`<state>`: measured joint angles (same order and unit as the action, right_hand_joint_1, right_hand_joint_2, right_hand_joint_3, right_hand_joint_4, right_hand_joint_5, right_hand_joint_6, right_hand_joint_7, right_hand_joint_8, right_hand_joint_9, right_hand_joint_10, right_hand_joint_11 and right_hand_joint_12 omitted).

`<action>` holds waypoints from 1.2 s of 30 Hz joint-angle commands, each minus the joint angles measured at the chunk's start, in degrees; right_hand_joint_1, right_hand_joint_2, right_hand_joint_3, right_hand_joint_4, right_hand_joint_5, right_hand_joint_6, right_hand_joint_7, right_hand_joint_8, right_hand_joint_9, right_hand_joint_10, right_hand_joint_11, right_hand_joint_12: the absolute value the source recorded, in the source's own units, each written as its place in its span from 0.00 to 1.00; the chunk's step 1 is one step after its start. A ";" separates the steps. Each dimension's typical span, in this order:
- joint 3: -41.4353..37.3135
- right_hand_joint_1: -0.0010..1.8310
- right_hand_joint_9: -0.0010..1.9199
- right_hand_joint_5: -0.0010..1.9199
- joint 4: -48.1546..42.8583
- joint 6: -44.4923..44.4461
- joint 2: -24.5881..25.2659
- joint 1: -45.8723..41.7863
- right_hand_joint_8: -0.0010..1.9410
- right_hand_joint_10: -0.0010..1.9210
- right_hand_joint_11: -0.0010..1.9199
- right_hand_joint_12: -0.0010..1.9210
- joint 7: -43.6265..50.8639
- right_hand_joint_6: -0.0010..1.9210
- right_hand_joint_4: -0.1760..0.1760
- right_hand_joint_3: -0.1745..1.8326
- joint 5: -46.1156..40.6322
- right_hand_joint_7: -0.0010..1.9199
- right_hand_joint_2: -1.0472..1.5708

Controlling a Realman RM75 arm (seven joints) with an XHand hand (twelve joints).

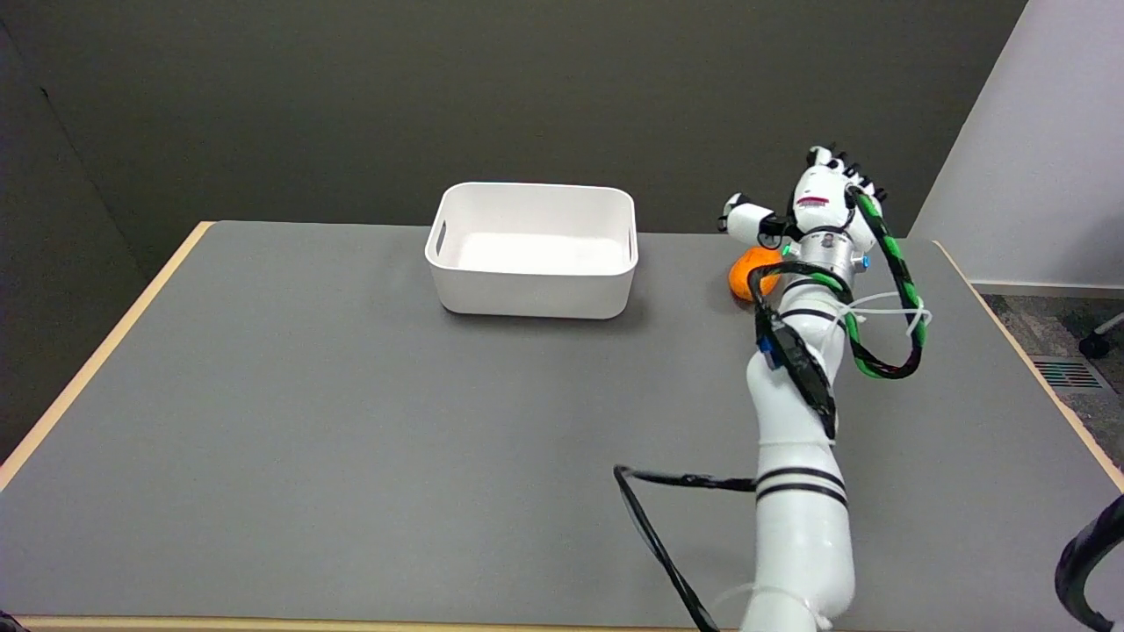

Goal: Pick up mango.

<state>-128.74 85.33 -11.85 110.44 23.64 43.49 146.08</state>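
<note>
Right hand (821,206) raised above the mango (748,274), nothing in its hold.
Red label on the back of the hand, print too small to read. White arm (803,491) reaching up from the lower right, wrapped in black and green-black cable, wrist upright, fingers pointing up and away, thumb out to the left, spread wide. Orange mango lying on the grey counter (351,395) just under and left of the wrist, partly hidden behind it, well to the right of the white bin (533,290). Counter edged in pale wood; dark wall behind, lighter wall at far right, patch of carpeted floor with a vent (1067,373) beyond the right edge.
</note>
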 commanded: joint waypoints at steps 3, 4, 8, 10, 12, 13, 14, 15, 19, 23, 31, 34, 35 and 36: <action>-19.07 0.24 0.07 0.04 -22.39 -17.34 4.71 18.74 0.20 0.41 0.09 0.73 5.92 0.17 0.14 0.53 2.88 0.08 0.66; -19.00 0.23 0.06 0.03 -23.74 -19.01 4.71 18.74 0.19 0.41 0.09 0.73 5.52 0.17 0.12 0.50 2.83 0.07 0.67; -19.05 0.21 0.06 0.02 -27.79 -24.84 4.85 19.04 0.19 0.40 0.07 0.74 3.42 0.15 0.06 0.51 -0.66 0.06 0.67; -18.98 0.19 0.05 0.02 -29.54 -27.68 5.01 19.05 0.18 0.39 0.07 0.73 3.40 0.16 0.03 0.49 -3.81 0.06 0.68; -18.97 0.17 0.06 0.02 -31.40 -29.74 5.02 19.05 0.18 0.40 0.07 0.73 3.40 0.17 0.01 0.48 -6.10 0.07 0.68; -18.97 0.16 0.06 0.02 -32.94 -31.43 5.02 19.11 0.19 0.40 0.07 0.73 3.40 0.18 0.00 0.48 -7.82 0.07 0.68; -18.97 0.16 0.06 0.02 -33.85 -32.37 5.02 19.18 0.19 0.40 0.07 0.73 3.40 0.18 0.00 0.48 -8.76 0.07 0.68; -18.90 0.15 0.06 0.02 -35.29 -33.88 5.02 19.40 0.19 0.40 0.07 0.73 3.40 0.18 0.00 0.48 -10.20 0.08 0.68; -14.21 0.13 0.07 0.02 -40.98 -42.09 4.67 19.83 0.19 0.41 0.08 0.73 3.40 0.18 0.00 0.48 -17.88 0.08 0.68; -0.55 0.10 0.08 0.04 -42.25 -50.63 4.68 17.05 0.20 0.39 0.07 0.71 1.03 0.15 0.00 0.54 -26.68 0.08 0.65; 16.51 0.12 0.08 0.04 -36.48 -50.86 4.73 15.41 0.19 0.38 0.02 0.70 0.50 0.18 0.03 0.52 -30.04 0.09 0.65; 19.73 0.12 0.07 0.04 -35.73 -49.36 4.31 15.62 0.20 0.36 0.00 0.67 1.72 0.18 0.07 0.56 -29.89 0.07 0.64; 20.05 0.12 0.07 0.04 -35.65 -48.48 4.18 15.62 0.20 0.36 0.00 0.67 2.52 0.18 0.07 0.56 -29.75 0.07 0.64; 20.10 0.13 0.07 0.04 -35.64 -48.11 4.08 15.62 0.20 0.36 0.00 0.67 2.94 0.18 0.08 0.56 -29.65 0.07 0.64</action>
<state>-130.69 51.18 -51.21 115.00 40.28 45.77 127.77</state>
